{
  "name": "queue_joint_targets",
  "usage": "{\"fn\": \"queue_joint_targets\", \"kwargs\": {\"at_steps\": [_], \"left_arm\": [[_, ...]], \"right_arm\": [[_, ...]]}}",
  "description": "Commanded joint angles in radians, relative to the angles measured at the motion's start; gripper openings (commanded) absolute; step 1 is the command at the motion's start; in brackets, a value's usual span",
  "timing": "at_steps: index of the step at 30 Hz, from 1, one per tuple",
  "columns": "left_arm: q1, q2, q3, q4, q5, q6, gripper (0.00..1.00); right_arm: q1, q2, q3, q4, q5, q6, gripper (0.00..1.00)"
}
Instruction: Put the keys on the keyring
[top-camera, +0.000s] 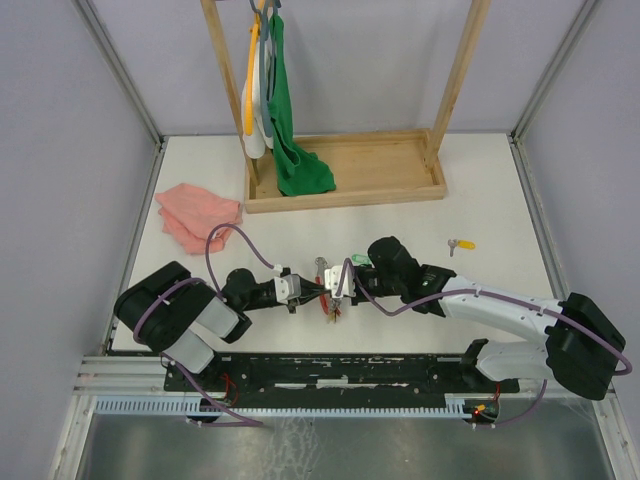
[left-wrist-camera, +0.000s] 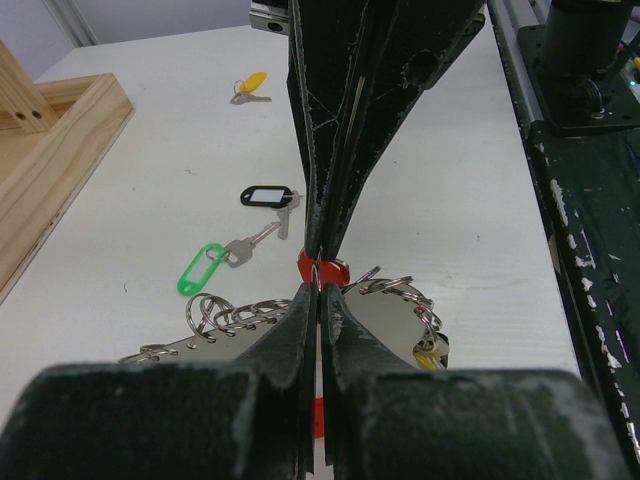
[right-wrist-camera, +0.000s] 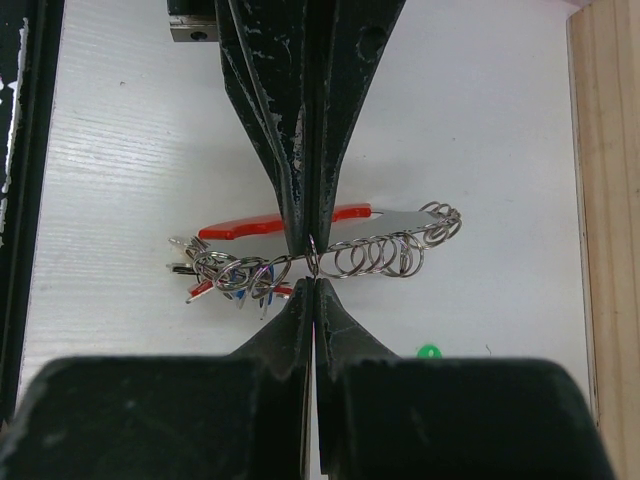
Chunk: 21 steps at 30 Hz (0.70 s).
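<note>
Left gripper (left-wrist-camera: 318, 292) and right gripper (right-wrist-camera: 315, 283) meet tip to tip near the table's (top-camera: 480, 200) front edge. Both sets of jaws are pinched shut on the keyring (right-wrist-camera: 400, 218), a red-and-grey loop crowded with small rings. They seem to be steadying it for threading. Next, one hand must let go and fetch a loose key. Beyond lie the green-tagged key (left-wrist-camera: 235, 252), the black-tagged key (left-wrist-camera: 283, 200), then the yellow-tagged key (left-wrist-camera: 252, 84).

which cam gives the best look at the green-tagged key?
Left wrist: the green-tagged key shows whole, tag and blade, nothing covering it. Top external gives only a tiny green patch of it. Right wrist catches just a green speck near its lower edge.
</note>
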<state>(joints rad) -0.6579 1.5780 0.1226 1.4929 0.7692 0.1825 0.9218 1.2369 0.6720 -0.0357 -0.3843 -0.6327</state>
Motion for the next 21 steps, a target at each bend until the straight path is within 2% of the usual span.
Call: {"fn": "queue_joint_targets", "kwargs": {"at_steps": [1, 7, 17, 21], "left_arm": [[-0.005, 0.014, 0.022, 0.161, 0.027, -0.049, 0.03], [-0.003, 0.035, 0.010, 0.233, 0.027, -0.073, 0.03], [-0.002, 0.008, 0.005, 0.237, 0.019, -0.083, 0.03], [-0.002, 0.005, -0.008, 0.235, -0.020, -0.069, 0.03]], "right_arm": [[0.002, -0.022, -0.007, 0.185, -0.081, 0.057, 0.01], [-0.042, 0.002, -0.044, 0.295, -0.168, 0.176, 0.01], [-0.122, 0.067, -0.123, 0.543, -0.275, 0.362, 0.01], [-0.132, 0.043, -0.161, 0.593, -0.217, 0.407, 0.01]]}}
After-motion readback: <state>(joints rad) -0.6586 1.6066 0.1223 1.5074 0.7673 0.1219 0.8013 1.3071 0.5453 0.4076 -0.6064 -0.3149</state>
